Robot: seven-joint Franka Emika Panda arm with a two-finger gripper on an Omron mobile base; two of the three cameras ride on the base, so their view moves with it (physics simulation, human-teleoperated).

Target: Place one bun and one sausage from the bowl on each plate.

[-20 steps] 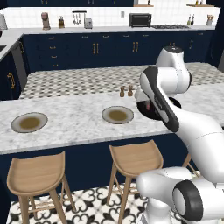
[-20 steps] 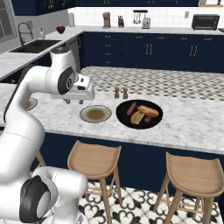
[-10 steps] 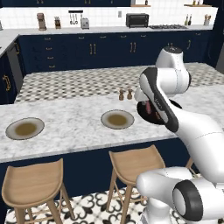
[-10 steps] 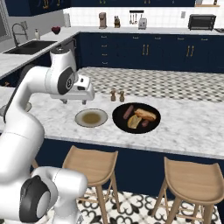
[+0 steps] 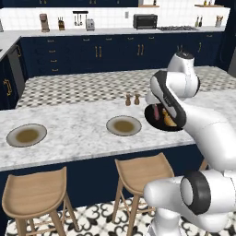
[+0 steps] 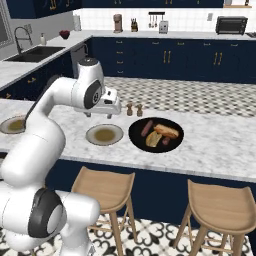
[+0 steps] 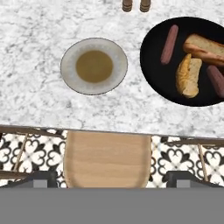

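The black bowl (image 6: 172,145) sits on the marble counter and holds two sausages (image 7: 169,38) and two buns (image 7: 188,75). In the left base view the bowl (image 5: 157,123) is partly hidden behind my arm. A grey plate (image 6: 104,134) with a brownish centre lies just left of the bowl, and a second plate (image 5: 26,135) lies far to the left. My gripper (image 6: 108,106) hangs above the counter near the first plate (image 7: 94,65). In the hand view my gripper (image 7: 111,180) is open, with nothing between its fingertips (image 7: 41,178).
Two small shakers (image 6: 133,108) stand behind the plate and bowl. Wooden stools (image 6: 107,187) are tucked under the counter's front edge. A sink (image 6: 35,52) is on the far left counter.
Both base views have shifted slightly, so the camera moved a little. The gripper's jaws have spread wide. Plates, bowl and food lie as before.
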